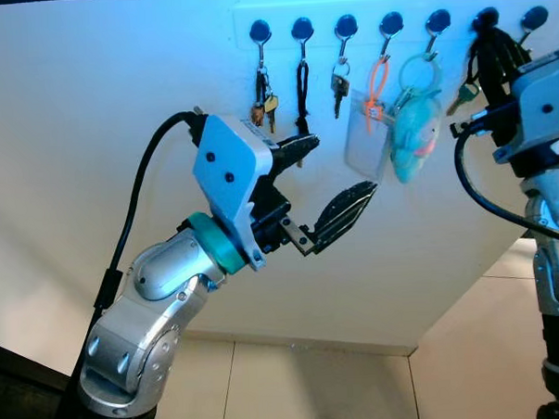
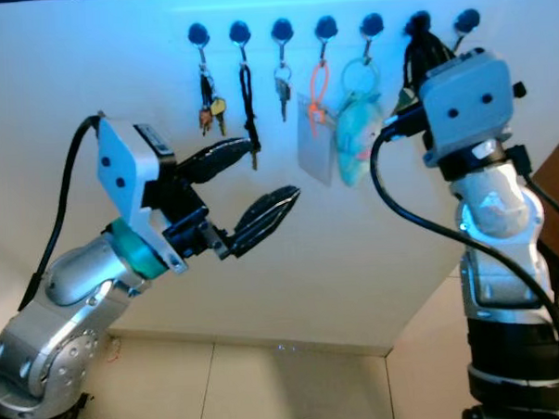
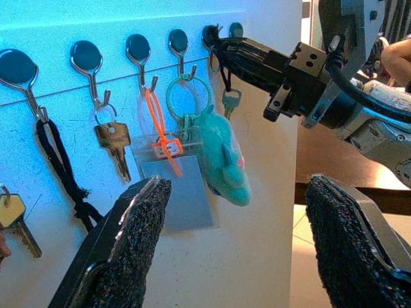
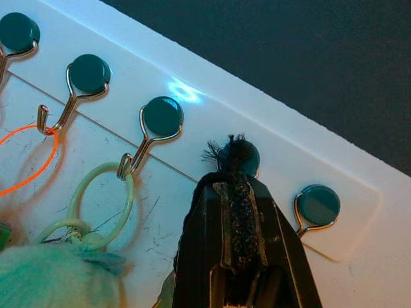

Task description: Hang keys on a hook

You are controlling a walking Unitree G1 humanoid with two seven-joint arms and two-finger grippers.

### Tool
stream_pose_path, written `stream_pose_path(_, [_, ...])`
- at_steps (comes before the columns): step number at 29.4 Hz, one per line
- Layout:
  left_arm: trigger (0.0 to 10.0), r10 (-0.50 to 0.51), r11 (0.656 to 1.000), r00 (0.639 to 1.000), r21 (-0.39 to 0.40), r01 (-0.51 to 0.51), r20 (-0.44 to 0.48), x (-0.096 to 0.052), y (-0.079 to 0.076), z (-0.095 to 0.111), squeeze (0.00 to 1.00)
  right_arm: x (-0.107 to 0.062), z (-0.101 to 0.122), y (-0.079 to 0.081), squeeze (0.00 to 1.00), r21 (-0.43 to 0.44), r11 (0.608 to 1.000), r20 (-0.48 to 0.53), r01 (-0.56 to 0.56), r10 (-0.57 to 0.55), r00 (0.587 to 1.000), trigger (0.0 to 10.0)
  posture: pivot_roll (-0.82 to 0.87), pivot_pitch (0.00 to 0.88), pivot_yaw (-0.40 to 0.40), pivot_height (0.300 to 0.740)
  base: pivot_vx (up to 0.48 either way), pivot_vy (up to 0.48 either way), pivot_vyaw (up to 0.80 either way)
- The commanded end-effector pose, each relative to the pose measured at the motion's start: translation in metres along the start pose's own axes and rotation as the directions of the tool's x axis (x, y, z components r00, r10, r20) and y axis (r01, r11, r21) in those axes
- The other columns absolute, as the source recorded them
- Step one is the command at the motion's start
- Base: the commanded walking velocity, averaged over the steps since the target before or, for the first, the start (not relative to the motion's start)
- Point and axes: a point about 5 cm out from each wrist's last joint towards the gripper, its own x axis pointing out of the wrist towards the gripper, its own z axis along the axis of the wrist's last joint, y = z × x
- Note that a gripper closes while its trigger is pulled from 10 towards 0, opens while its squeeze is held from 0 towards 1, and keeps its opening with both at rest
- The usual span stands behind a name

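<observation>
Right hand at the hook rail, key cord pinched, release pending.

Right hand (image 4: 234, 212) is closed on a black cord loop (image 4: 236, 154) pressed at the sixth hook (image 4: 241, 157); its key (image 3: 231, 102) dangles below. I cannot tell if the loop is seated; letting go and withdrawing remain. Left hand (image 1: 329, 184) hovers wide, empty, below the rail. No legible writing.

Left gripper (image 1: 327, 187) raised, jaws spread wide; right gripper (image 4: 239, 212) raised, jaws pinched together.
</observation>
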Motion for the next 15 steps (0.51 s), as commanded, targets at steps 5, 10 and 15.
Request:
stream_pose_path(5, [10.0,-0.017,1.0,1.0,-0.006,0.017,0.003,-0.001,-0.003,0.002,0.0,0.005,0.018,0.018,0.0,-0.02,0.993,0.117,-0.116,0.118,0.986,10.0,-0.18,0.108,0.15,0.74,0.0,0.0,0.0])
stream_pose_path(10, [10.0,-0.016,1.0,1.0,-0.007,0.016,0.001,-0.001,-0.003,0.002,0.0,0.007,0.024,0.009,0.0,0.012,0.999,0.143,-0.032,0.03,0.989,10.0,-0.17,0.109,0.15,0.74,0.0,0.0,0.0])
stream_pose_path(15, [10.0,-0.02,1.0,1.0,-0.008,0.02,0.001,-0.001,-0.003,0.002,0.0,0.004,0.018,0.005,0.0,0.022,1.0,0.102,0.006,-0.008,0.995,10.0,-0.17,0.109,0.15,0.74,0.0,0.0,0.0])
